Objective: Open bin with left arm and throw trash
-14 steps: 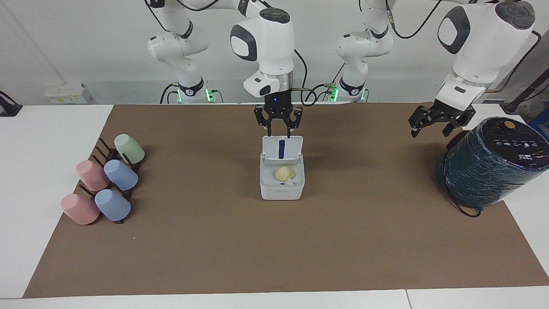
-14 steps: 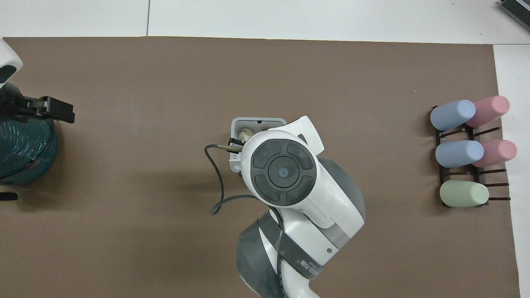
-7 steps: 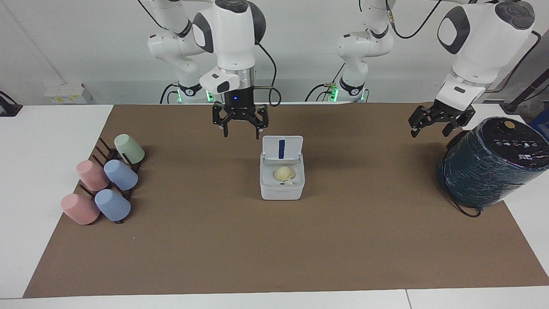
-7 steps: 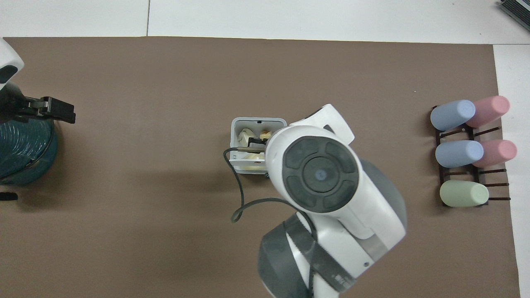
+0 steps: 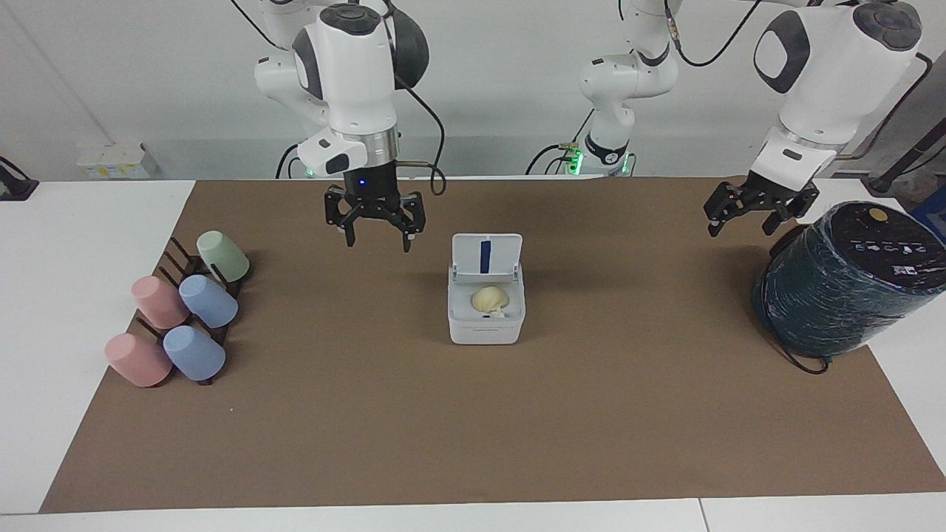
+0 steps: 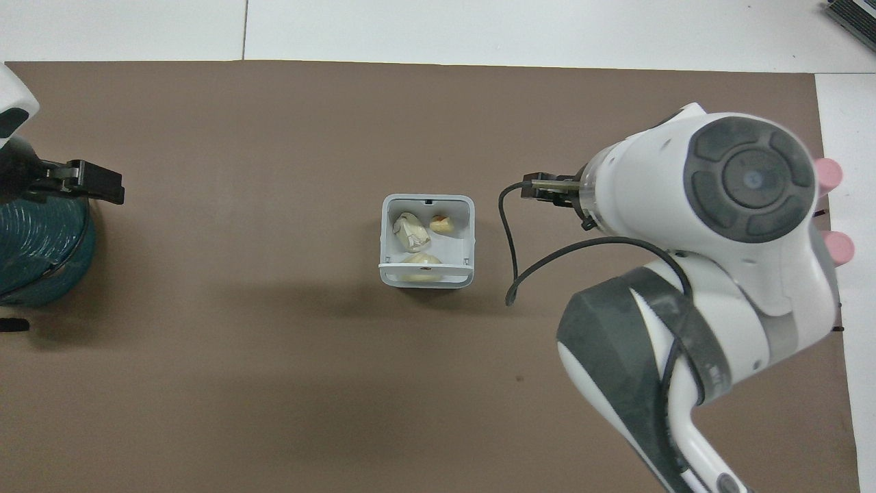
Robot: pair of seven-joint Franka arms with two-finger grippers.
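Observation:
The white bin (image 5: 485, 325) stands mid-mat with its lid (image 5: 486, 256) upright and open, blue strip showing. The overhead view shows the bin (image 6: 427, 278) holding all three pieces of trash: a white wad (image 6: 410, 231), a yellowish chunk (image 6: 443, 223) and a cream ridged piece (image 6: 419, 260); the cream piece also shows in the facing view (image 5: 489, 299). My right gripper (image 5: 375, 235) is open and empty, in the air over the mat between the bin and the cup rack. My left gripper (image 5: 741, 227) is open and empty, waiting beside the teal cylinder.
A large dark teal cylinder (image 5: 842, 281) stands at the left arm's end of the mat. A rack (image 5: 194, 295) with several pastel cups lies at the right arm's end. In the overhead view the right arm (image 6: 691, 274) covers part of the rack.
My right gripper has moved from over the bin's lid toward the right arm's end of the table, uncovering the bin in the overhead view. The left arm has not moved.

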